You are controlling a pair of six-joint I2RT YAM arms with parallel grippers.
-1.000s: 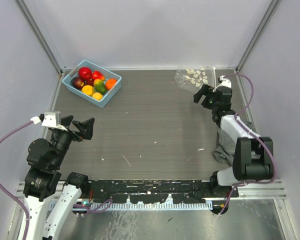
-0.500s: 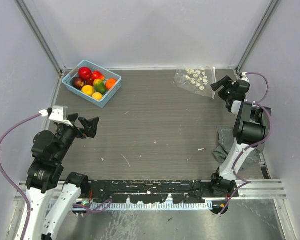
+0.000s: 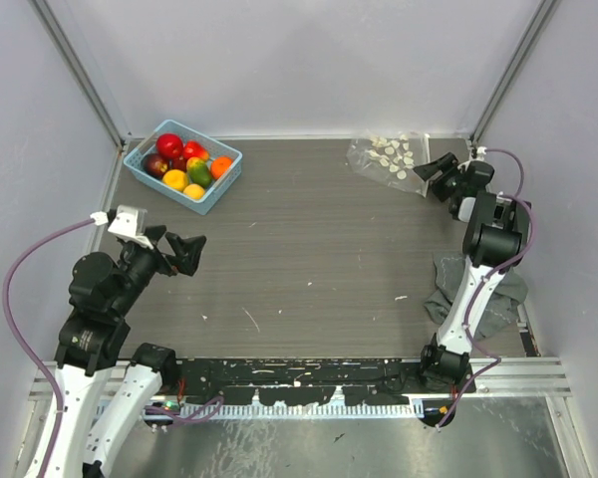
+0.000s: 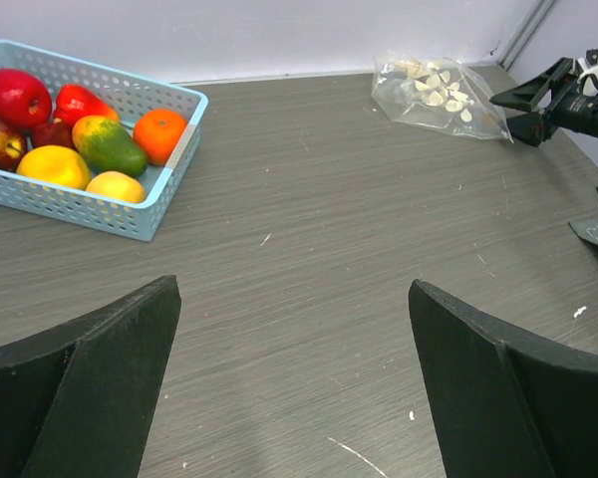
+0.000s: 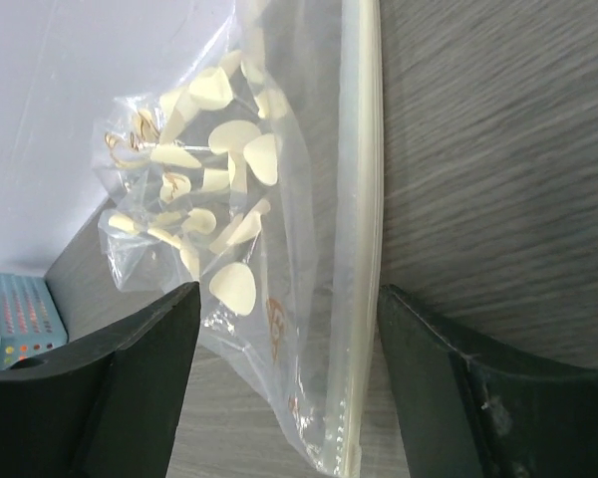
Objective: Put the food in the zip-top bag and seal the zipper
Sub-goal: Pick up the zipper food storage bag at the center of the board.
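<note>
The left gripper (image 3: 184,253) is held up high. Its two fingers (image 4: 100,378) are spread wide, and the left arm is bent behind it. The right gripper (image 3: 437,171) is down low, far out in front of the right arm, with its fingers apart too.

Basket (image 4: 130,214) cut by left wrist view's left edge, zip-top bag (image 5: 279,199) running off right wrist view's bottom edge

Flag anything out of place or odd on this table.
A crumpled grey cloth lies bunched under the right arm; it looks stray, unrelated to bagging. Fruits sit tidy in the basket; the bag lies intact.
</note>
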